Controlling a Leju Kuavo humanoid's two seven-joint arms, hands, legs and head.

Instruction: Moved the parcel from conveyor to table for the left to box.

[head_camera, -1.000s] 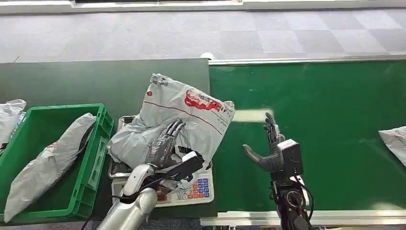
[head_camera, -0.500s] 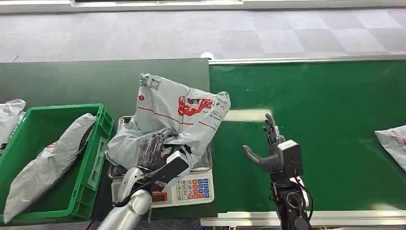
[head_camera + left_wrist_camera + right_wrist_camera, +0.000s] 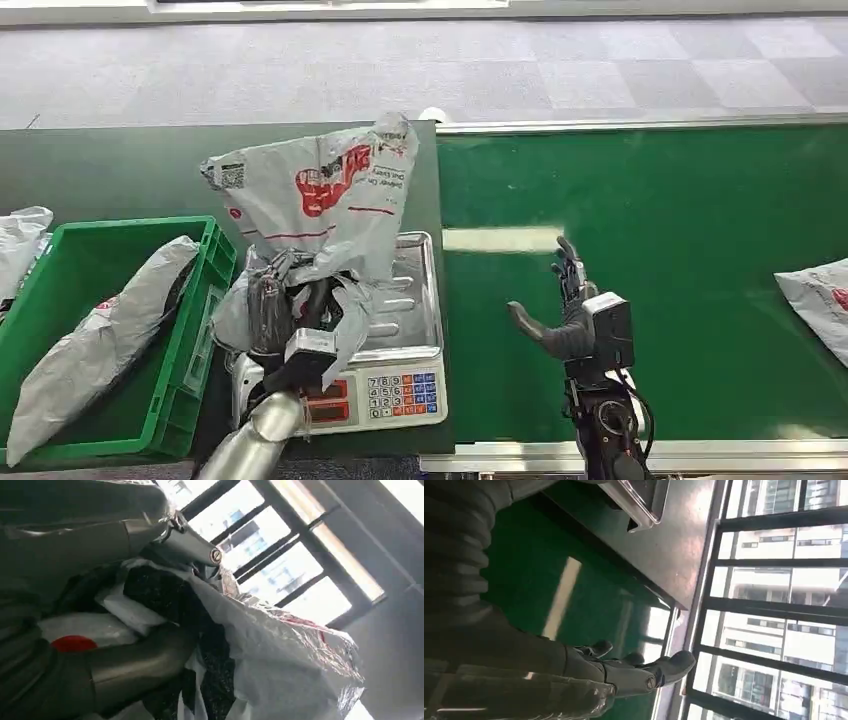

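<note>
A grey plastic parcel [image 3: 315, 200] with red print hangs upright over the left side of the scale's steel pan [image 3: 405, 290]. My left hand [image 3: 278, 308] grips its crumpled lower end; in the left wrist view the crinkled parcel [image 3: 280, 665] bulges past the closed fingers [image 3: 150, 655]. My right hand [image 3: 560, 305] stands over the green conveyor belt [image 3: 650, 220], fingers spread and pointing up, holding nothing; the right wrist view shows those fingers [image 3: 639, 667] apart above the belt.
A green crate [image 3: 150, 400] at the left holds one grey parcel [image 3: 100, 340]. Another grey bag [image 3: 20, 245] lies at the far left edge. A further parcel [image 3: 815, 300] rides the belt at the right edge. The scale's keypad [image 3: 405, 392] faces me.
My left hand closed on the parcel and raised it off the pan, swinging it up and to the left. The parcel at the belt's right edge crept inward. My right hand stayed put.
</note>
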